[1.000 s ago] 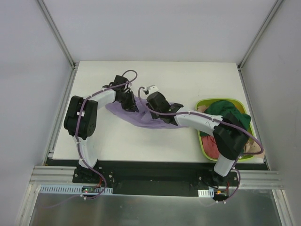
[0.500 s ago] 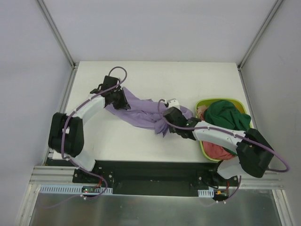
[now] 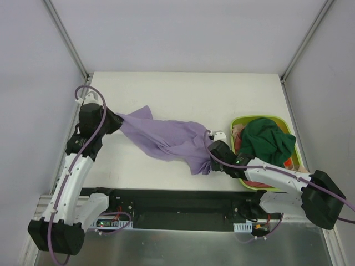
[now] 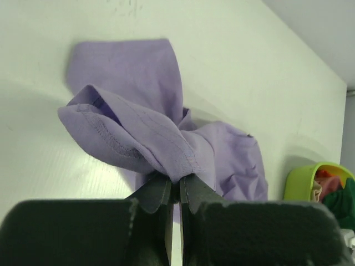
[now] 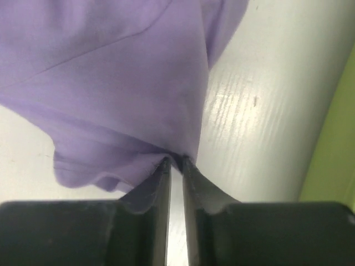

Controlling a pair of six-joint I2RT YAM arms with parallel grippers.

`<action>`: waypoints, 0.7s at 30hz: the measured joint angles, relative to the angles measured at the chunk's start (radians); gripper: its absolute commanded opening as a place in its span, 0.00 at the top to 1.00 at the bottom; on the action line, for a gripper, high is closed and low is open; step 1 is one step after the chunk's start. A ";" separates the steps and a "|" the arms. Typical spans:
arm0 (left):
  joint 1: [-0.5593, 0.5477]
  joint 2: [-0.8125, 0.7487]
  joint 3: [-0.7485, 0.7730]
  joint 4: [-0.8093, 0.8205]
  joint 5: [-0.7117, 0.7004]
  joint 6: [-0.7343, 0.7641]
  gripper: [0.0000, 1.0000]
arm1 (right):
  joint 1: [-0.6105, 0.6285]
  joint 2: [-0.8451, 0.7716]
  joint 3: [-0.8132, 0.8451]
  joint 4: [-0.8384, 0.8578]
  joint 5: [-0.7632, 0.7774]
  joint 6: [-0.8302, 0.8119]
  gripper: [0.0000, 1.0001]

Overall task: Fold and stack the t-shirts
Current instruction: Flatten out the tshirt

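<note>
The lavender t-shirt (image 3: 166, 138) hangs stretched between my two grippers over the white table. My left gripper (image 3: 113, 123) is shut on its left end, where bunched cloth (image 4: 144, 144) shows just past the fingertips (image 4: 166, 191). My right gripper (image 3: 209, 159) is shut on its right end, cloth (image 5: 111, 100) pinched at the fingertips (image 5: 163, 166) next to the basket. A dark green t-shirt (image 3: 266, 139) lies on top in the lime-green basket (image 3: 239, 122), with a red-pink one (image 3: 287, 164) showing beneath it.
The basket stands at the table's right side, close to my right gripper; its rim shows in the right wrist view (image 5: 333, 149) and in the left wrist view (image 4: 302, 180). Grey walls enclose the white table (image 3: 183, 94) on three sides.
Both arms have moved apart: the left gripper swung to the far left, the right toward the basket. The lavender shirt has spread out wider between them.
</note>
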 measured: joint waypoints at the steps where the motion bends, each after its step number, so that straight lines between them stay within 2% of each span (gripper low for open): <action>1: 0.001 -0.034 0.000 -0.004 -0.011 0.000 1.00 | 0.002 0.004 0.000 0.003 -0.005 0.003 0.58; 7: 0.001 -0.100 -0.008 -0.025 -0.031 -0.002 1.00 | 0.006 0.023 0.043 -0.040 -0.015 -0.001 0.34; 12: 0.001 -0.083 -0.051 -0.046 -0.023 -0.005 1.00 | 0.007 -0.013 0.091 -0.055 -0.006 0.015 0.07; 15: 0.001 -0.077 -0.063 -0.048 -0.021 -0.008 1.00 | 0.007 -0.008 0.116 -0.050 0.003 0.011 0.07; 17: 0.001 -0.075 -0.063 -0.047 -0.019 -0.011 1.00 | 0.006 0.034 0.156 -0.052 0.019 0.009 0.11; 21: 0.001 -0.068 -0.063 -0.047 -0.018 -0.023 1.00 | -0.016 0.211 0.290 -0.055 0.053 0.005 0.18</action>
